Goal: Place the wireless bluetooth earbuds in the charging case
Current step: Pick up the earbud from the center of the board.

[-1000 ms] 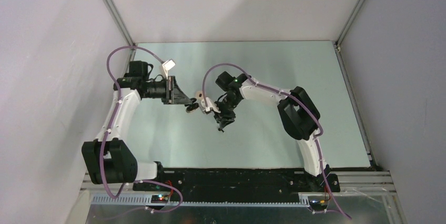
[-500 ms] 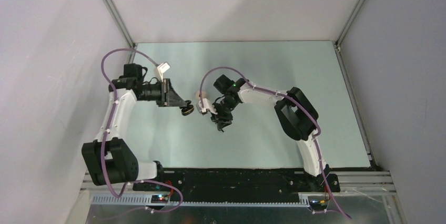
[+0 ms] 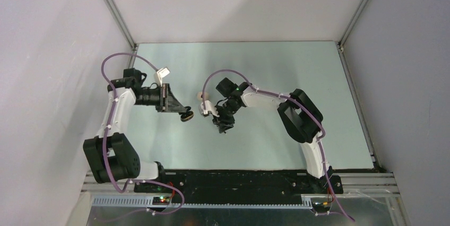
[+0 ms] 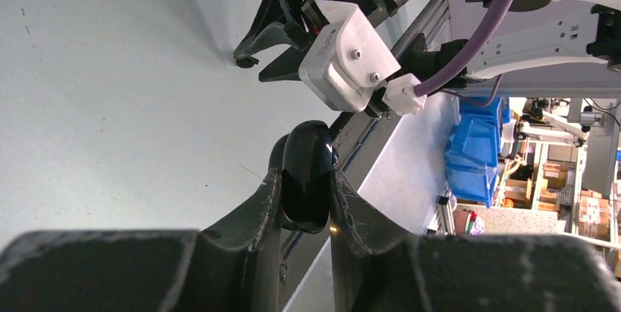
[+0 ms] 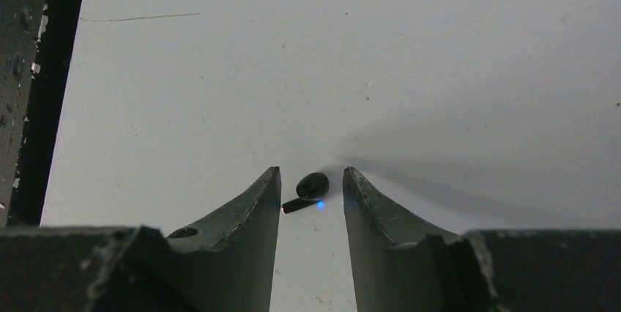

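Observation:
My left gripper (image 4: pixel 304 174) is shut on a glossy black, pebble-like charging case (image 4: pixel 307 195), held edge-on above the table; in the top view it (image 3: pixel 185 115) sits left of centre. My right gripper (image 5: pixel 311 173) points down at the table, open. A tiny black stemmed earbud (image 5: pixel 310 187) with a blue light lies on the surface between its fingertips, and its stem end is close to the left finger (image 5: pixel 265 198). From above, the right gripper (image 3: pixel 223 125) hides the earbud. The two grippers stand a short way apart.
A small cream round object (image 3: pixel 201 97) lies on the table just left of the right wrist. The pale table (image 3: pixel 276 77) is walled left, back and right. A black rail (image 3: pixel 239 179) with the arm bases runs along the near edge.
My left arm has drawn back to the left and nearer with the case, away from the right gripper. The right gripper has shifted slightly left and its fingers have parted a little.

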Controlling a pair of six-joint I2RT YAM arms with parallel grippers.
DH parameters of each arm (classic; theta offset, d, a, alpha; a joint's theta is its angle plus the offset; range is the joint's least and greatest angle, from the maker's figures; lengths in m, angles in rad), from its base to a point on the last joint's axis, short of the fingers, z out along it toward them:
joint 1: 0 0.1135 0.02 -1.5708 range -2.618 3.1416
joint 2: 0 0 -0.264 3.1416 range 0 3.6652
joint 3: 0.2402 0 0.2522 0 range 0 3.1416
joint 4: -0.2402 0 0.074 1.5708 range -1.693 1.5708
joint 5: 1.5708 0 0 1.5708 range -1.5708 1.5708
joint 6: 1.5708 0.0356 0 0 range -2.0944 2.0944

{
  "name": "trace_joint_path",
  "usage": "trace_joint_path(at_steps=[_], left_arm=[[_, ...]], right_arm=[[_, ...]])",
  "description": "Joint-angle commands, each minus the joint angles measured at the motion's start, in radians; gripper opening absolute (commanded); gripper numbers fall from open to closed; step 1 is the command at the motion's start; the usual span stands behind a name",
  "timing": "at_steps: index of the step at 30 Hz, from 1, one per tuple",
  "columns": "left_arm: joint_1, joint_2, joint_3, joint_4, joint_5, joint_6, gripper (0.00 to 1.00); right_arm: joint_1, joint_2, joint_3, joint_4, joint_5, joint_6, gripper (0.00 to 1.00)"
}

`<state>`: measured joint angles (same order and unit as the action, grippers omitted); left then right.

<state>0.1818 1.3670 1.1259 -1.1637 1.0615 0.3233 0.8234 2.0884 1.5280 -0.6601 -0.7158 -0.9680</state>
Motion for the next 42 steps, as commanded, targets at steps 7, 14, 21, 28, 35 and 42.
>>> trace_joint_path(at_steps=[7, 14, 21, 28, 35, 42], left_arm=[[0.004, 0.006, 0.02, -0.011, 0.063, 0.025, 0.0], [0.004, 0.024, 0.031, -0.012, 0.062, 0.011, 0.0], [0.004, 0.028, 0.035, -0.012, 0.065, 0.008, 0.0], [0.003, 0.027, 0.035, -0.012, 0.068, 0.008, 0.0], [0.003, 0.031, 0.035, -0.011, 0.071, 0.008, 0.0], [0.004, 0.036, 0.038, -0.011, 0.073, 0.003, 0.0]], right_arm=[[0.015, -0.017, 0.032, -0.003, 0.041, 0.018, 0.38], [0.017, -0.008, 0.032, 0.0, 0.068, 0.023, 0.38], [0.02, 0.004, 0.041, -0.008, 0.079, 0.032, 0.37], [0.024, 0.013, 0.052, -0.032, 0.084, 0.027, 0.35], [0.028, 0.031, 0.067, -0.051, 0.091, 0.021, 0.37], [0.031, 0.042, 0.072, -0.048, 0.099, 0.03, 0.33]])
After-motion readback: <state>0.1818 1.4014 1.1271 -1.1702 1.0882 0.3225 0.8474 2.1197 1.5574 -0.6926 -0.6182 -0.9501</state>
